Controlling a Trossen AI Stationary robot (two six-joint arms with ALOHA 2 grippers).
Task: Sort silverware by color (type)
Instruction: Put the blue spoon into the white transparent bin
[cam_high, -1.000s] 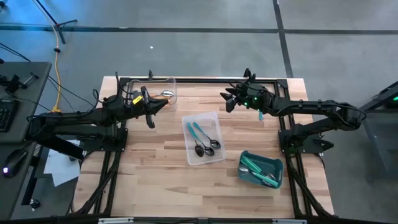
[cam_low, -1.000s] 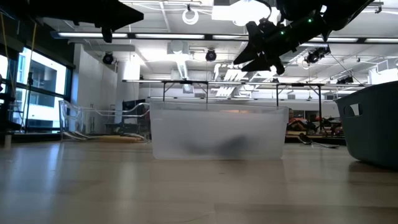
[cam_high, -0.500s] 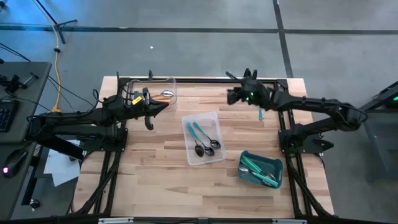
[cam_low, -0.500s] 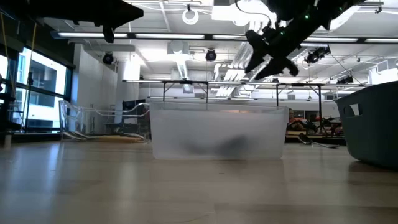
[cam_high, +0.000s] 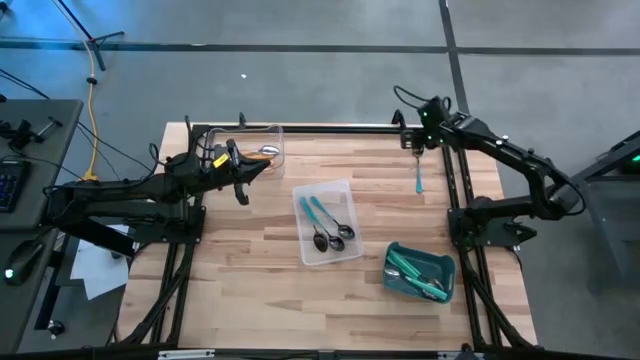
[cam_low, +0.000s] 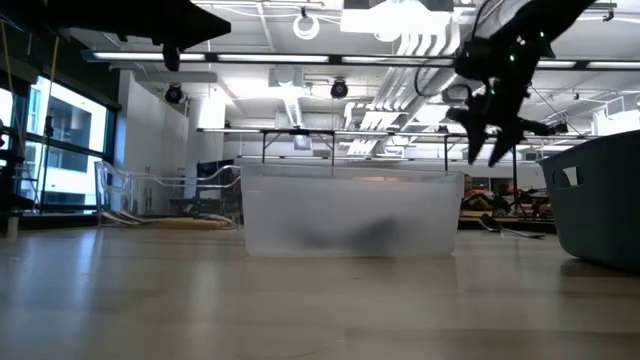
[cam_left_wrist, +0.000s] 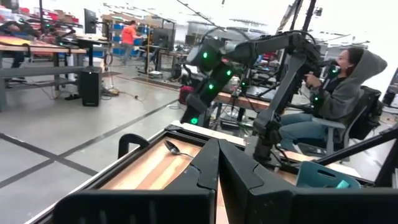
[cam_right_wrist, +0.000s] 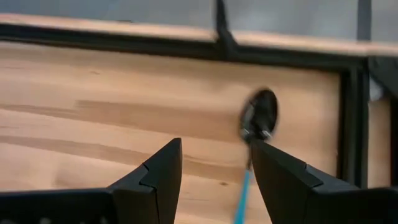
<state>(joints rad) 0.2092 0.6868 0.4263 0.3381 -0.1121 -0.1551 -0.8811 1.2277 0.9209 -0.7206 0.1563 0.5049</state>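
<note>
A teal-handled spoon (cam_high: 419, 180) lies flat on the wood near the table's far right corner, with its metal bowl (cam_right_wrist: 260, 118) toward the far edge. My right gripper (cam_high: 420, 138) hangs open above the bowl end, tipped steeply down and touching nothing; it also shows in the right wrist view (cam_right_wrist: 214, 168) and the low view (cam_low: 497, 150). Three teal spoons (cam_high: 327, 225) lie in the middle clear tray (cam_high: 345, 190). An orange spoon (cam_high: 266, 152) lies in the far-left clear tray (cam_high: 278, 132). My left gripper (cam_high: 262, 170) waits shut and level beside that tray.
A teal bin (cam_high: 445, 262) holding green-handled spoons stands near the right front. A black frame rail (cam_right_wrist: 186, 46) runs along the far edge just beyond the loose spoon. Bare wood lies between the trays. A seated person (cam_left_wrist: 345, 81) shows in the room beyond the table's right side.
My right gripper has swung from over the far middle of the table toward the far right corner. It has tipped from near level to pointing steeply down over the loose teal spoon, and its fingers have stayed open. The spoons have not moved.
</note>
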